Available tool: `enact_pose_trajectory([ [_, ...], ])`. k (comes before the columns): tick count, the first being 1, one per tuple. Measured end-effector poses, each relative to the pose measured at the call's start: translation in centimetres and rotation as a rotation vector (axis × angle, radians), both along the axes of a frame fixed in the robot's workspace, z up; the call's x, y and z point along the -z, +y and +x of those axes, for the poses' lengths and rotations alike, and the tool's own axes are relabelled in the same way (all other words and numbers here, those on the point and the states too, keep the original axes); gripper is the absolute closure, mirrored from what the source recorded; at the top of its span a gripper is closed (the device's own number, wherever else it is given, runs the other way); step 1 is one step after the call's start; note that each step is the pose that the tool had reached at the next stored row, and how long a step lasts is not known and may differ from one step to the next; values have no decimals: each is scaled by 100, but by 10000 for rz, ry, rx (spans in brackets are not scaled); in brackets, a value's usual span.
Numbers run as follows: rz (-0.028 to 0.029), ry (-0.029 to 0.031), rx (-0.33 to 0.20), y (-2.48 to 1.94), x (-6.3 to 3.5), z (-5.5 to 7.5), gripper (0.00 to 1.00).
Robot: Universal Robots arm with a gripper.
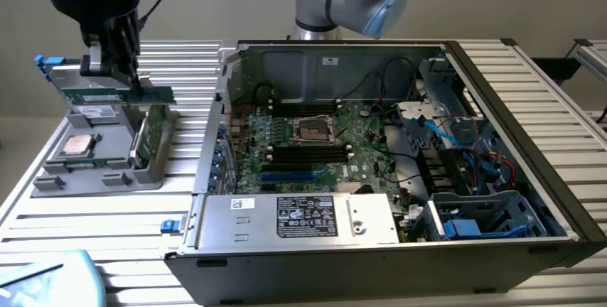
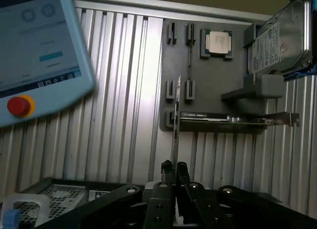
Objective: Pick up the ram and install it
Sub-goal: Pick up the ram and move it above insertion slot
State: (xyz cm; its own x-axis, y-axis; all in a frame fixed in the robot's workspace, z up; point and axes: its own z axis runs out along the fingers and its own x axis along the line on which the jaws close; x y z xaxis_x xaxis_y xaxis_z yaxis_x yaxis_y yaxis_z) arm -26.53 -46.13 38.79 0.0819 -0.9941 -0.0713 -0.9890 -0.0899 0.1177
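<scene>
Your gripper (image 1: 128, 83) (image 2: 174, 173) pinched the ram (image 1: 153, 96) (image 2: 175, 121) by one edge, holding it over the grey parts holder (image 1: 95, 173) (image 2: 218, 75) at the exterior view's left. The open computer case (image 1: 303, 72) stood beside that holder on the worktop (image 1: 95, 225).

Ribbed silver metal table (image 1: 85, 214), slats running side by side. Carries 1 open computer case (image 1: 379, 275) toward the exterior view's right, lid off, insides facing up. Holds 1 grey plastic tray (image 1: 90, 179) toward the exterior view's left, just beside the case. Bears 1 small blue clip (image 1: 170, 226) just beside the case's near corner. Shows 1 pale blue control tablet (image 1: 47, 278) at the near edge on the exterior view's left, well apart from the tray.
</scene>
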Motion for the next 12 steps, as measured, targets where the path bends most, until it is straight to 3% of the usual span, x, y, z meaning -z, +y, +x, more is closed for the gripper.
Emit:
enact_pose_trajectory([
  [12,93,15,-2,-22,-241,546,86],
])
